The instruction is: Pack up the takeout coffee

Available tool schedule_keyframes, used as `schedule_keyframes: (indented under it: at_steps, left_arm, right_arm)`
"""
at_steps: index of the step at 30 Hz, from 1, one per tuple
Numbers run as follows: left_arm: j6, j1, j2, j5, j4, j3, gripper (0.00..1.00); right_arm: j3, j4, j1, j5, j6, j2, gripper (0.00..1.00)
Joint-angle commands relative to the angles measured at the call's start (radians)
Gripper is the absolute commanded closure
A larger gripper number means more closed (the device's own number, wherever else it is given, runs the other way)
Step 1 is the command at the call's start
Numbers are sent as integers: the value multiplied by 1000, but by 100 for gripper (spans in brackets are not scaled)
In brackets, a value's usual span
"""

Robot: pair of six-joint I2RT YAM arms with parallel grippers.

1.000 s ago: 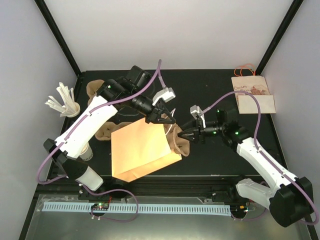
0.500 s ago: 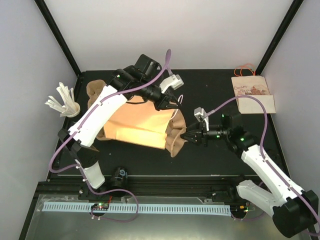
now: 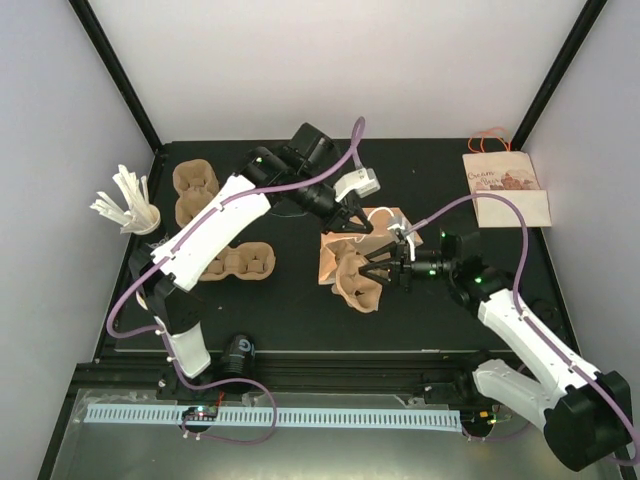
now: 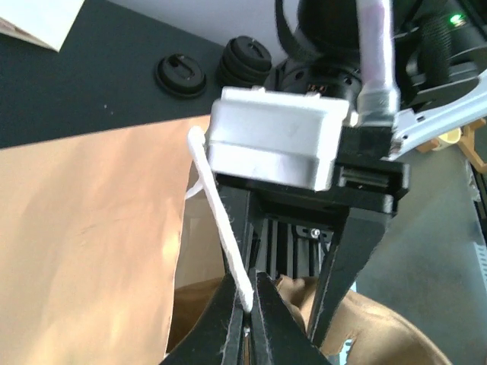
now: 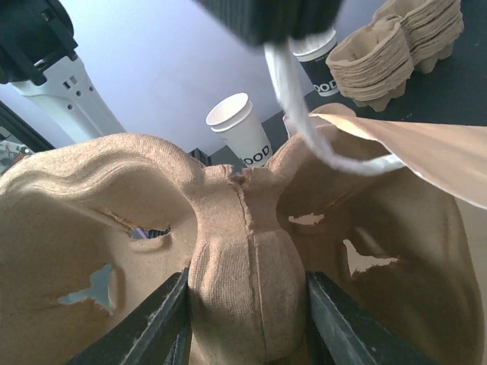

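A brown paper bag (image 3: 330,248) hangs mid-table by its white handle (image 4: 221,220). My left gripper (image 3: 352,228) is shut on that handle, pinched between its fingertips (image 4: 228,327). Its tan side (image 4: 91,251) fills the left of the left wrist view. A moulded pulp cup carrier (image 3: 356,285) sits at the bag's mouth, with my right gripper (image 3: 378,268) shut on its central ridge (image 5: 243,258). The right wrist view shows one finger on each side of the ridge, with the bag's edge (image 5: 411,148) above right. Two paper coffee cups (image 5: 242,131) stand beyond.
A stack of carriers (image 3: 195,185) and a single carrier (image 3: 238,262) lie at the left. Stirrers in a cup (image 3: 125,205) stand at the far left edge. Flat bags (image 3: 505,190) lie back right, a dark cup (image 3: 240,350) near the front, and black lids (image 4: 181,74) on the mat.
The left arm swung right and lifted the bag by its handle, from lying flat to hanging upright. The right gripper kept the carrier and shifted slightly right.
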Motion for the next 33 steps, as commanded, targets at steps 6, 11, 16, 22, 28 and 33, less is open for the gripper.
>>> schedule_keyframes:
  at_steps: [6, 11, 16, 22, 28, 33]
  left_arm:
    - [-4, -6, -50, -103, 78, -43, 98]
    - [-49, -7, -68, -76, 131, -54, 98]
    - [-78, -7, -94, -56, 202, -101, 98]
    - [-72, -5, -125, -70, 210, -118, 98]
    - [-82, -4, -160, -64, 249, -157, 98]
    - [-98, -4, -189, -57, 302, -209, 98]
  right_arm:
    - [-38, 4, -31, 222, 25, -83, 60]
    - [-45, -50, -31, 415, 73, -159, 60]
    - [-68, -43, -31, 525, 150, -208, 60]
    - [-58, -77, -32, 547, 181, -187, 60]
    - [-63, -103, -32, 714, 239, -208, 64]
    - [-86, -69, -31, 740, 237, -250, 64]
